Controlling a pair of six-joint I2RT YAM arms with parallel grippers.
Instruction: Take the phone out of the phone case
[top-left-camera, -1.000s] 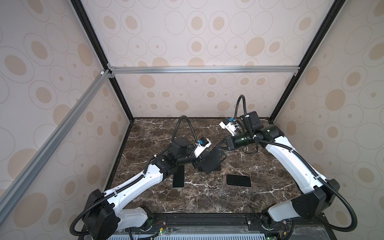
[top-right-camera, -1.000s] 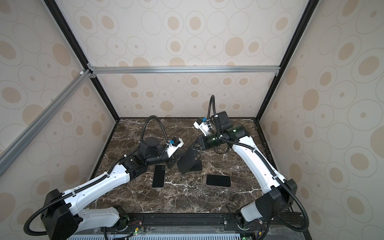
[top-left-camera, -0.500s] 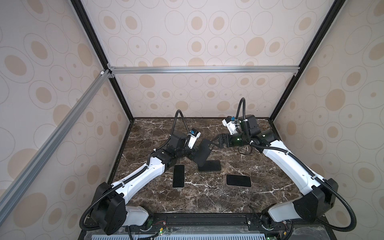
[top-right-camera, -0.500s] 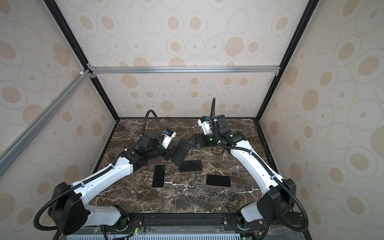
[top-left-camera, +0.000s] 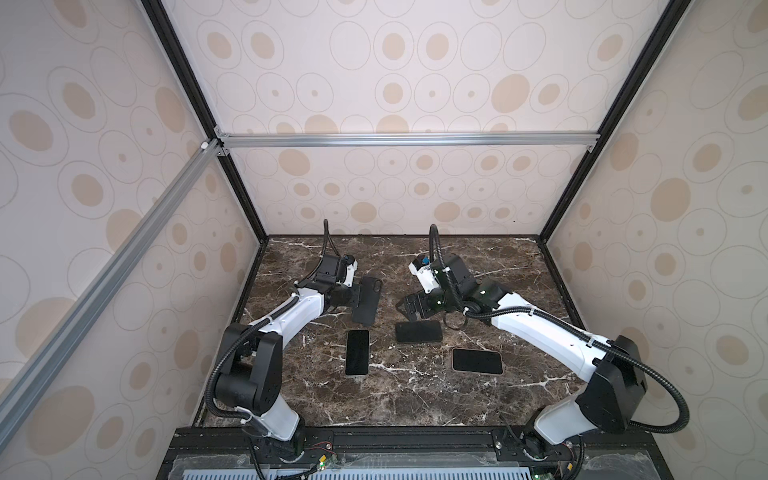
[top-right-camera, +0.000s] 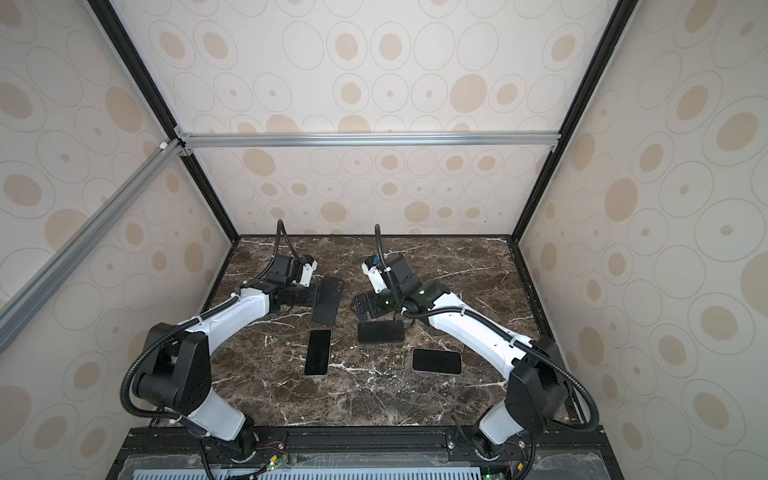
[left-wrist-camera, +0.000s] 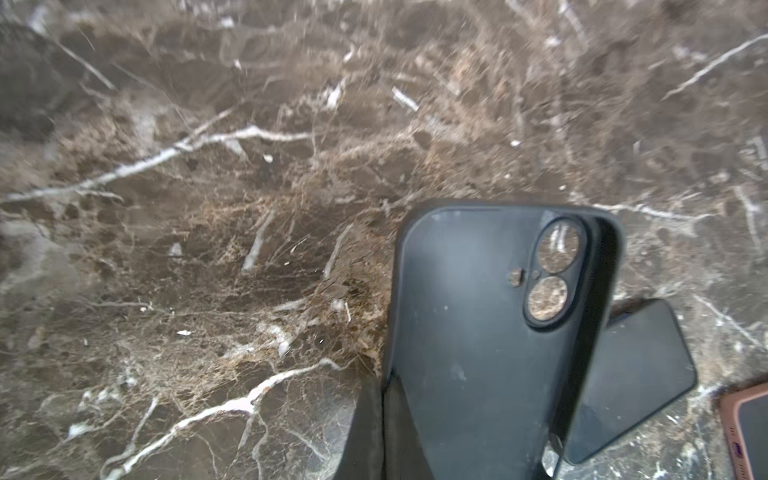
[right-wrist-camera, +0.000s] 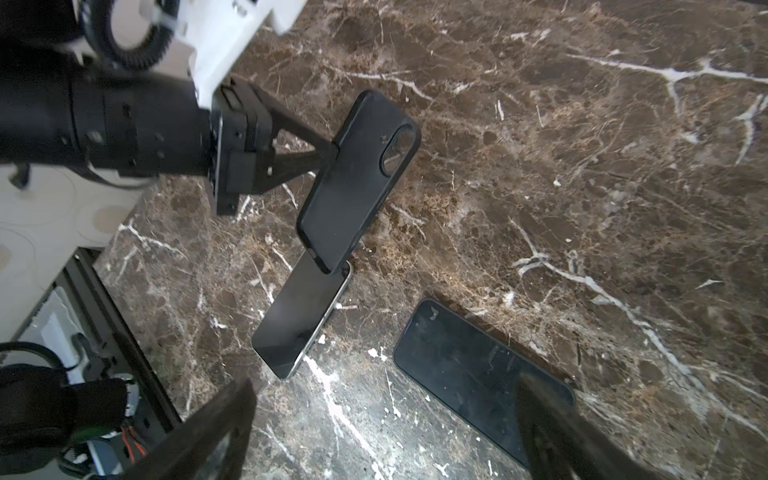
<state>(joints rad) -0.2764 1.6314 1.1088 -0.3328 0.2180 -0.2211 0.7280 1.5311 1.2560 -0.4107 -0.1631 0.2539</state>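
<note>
Left tool (right-wrist-camera: 330, 150) pinching empty phone case (right-wrist-camera: 353, 183), right tool (top-left-camera: 409, 309) spread near phone (top-left-camera: 417, 331)

On the brown marble table (top-left-camera: 415, 399), a silver-edged phone (top-left-camera: 357, 352) lies flat, screen up, near the left fingers (right-wrist-camera: 297, 156); a pink-rimmed phone (top-left-camera: 477, 360) lies flat, farther from the right fingers (right-wrist-camera: 552, 436).

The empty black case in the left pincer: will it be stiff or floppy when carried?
Probably slightly flexible: the phone case is a thin, empty shell. Likely light: the left pincer grips only one long edge, yet it shows no droop.
</note>
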